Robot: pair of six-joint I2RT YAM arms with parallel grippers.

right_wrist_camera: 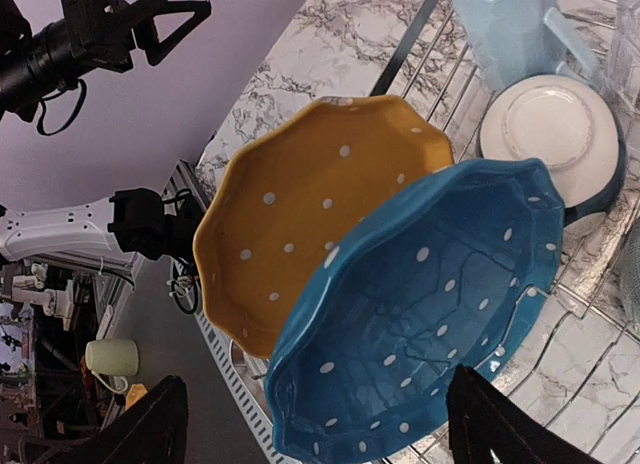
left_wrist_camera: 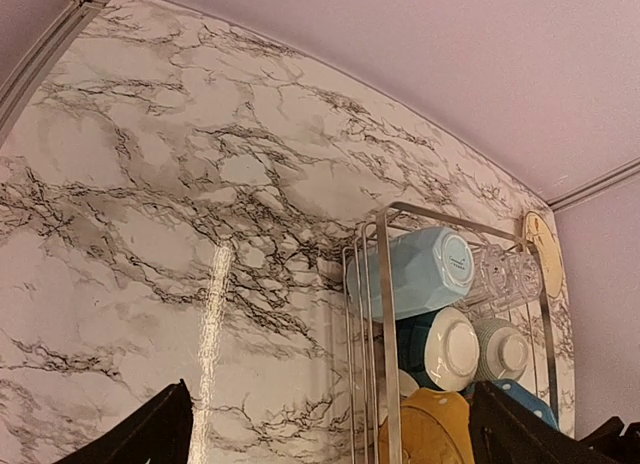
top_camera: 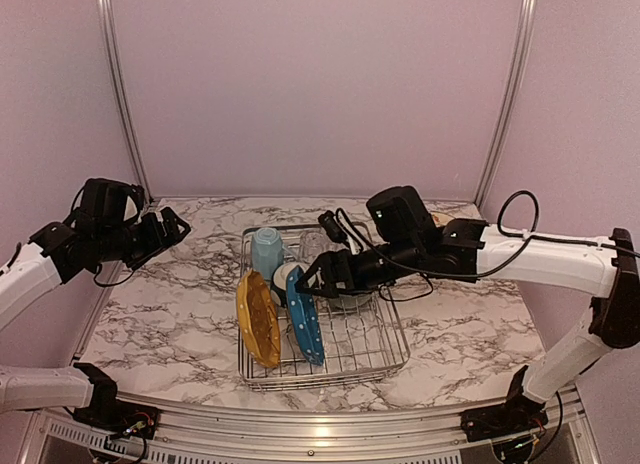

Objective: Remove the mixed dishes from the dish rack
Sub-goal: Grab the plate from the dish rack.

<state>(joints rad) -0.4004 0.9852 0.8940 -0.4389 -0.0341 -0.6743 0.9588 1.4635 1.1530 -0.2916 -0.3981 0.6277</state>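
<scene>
The dish rack (top_camera: 385,349) stands mid-table. On edge in its left half lean a yellow plate (top_camera: 258,319) and a white-dotted blue plate (top_camera: 305,329). Behind them are a light blue mug (top_camera: 267,252), a teal-and-white bowl (top_camera: 285,276) and clear glasses (top_camera: 314,246). My right gripper (top_camera: 312,279) hovers open just above the blue plate (right_wrist_camera: 430,304), whose rim lies between the spread fingers without touching them. My left gripper (top_camera: 175,227) hangs open and empty, high at the left. Its view shows the mug (left_wrist_camera: 415,269), both bowls (left_wrist_camera: 447,349) (left_wrist_camera: 500,352) and the yellow plate (left_wrist_camera: 430,429).
A beige plate (left_wrist_camera: 543,252) lies on the table beyond the rack's far right corner. Purple walls close the back and sides. The table's metal front rail (top_camera: 300,424) runs near the arm bases. Cables trail from the right arm (top_camera: 520,254).
</scene>
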